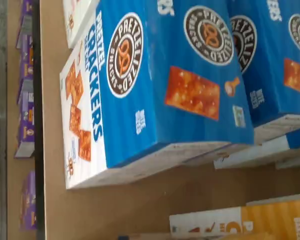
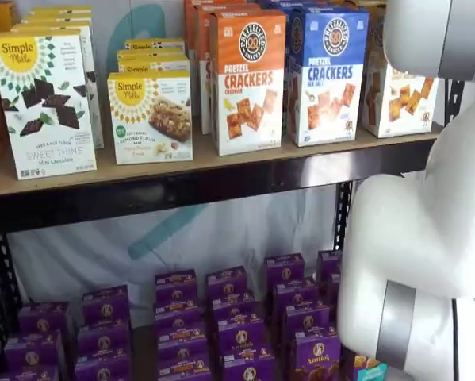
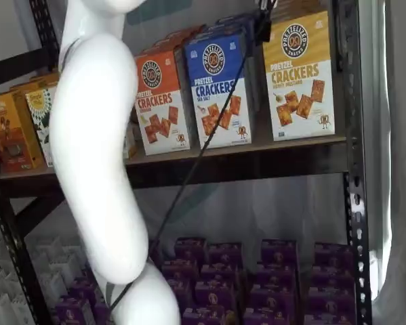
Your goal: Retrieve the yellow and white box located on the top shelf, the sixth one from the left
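Note:
The yellow and white box stands upright at the right end of the top shelf, right of the blue carton. In a shelf view the white arm hides part of the box. The wrist view looks onto blue cartons, with a strip of the yellow and white box at the picture's edge. A dark piece of my gripper hangs from the view's top edge with its cable, just left of the box's top. I cannot tell whether its fingers stand apart.
An orange carton stands left of the blue one. White Simple Mills boxes stand further left. Purple boxes fill the lower shelf. A black upright stands close to the box's right side.

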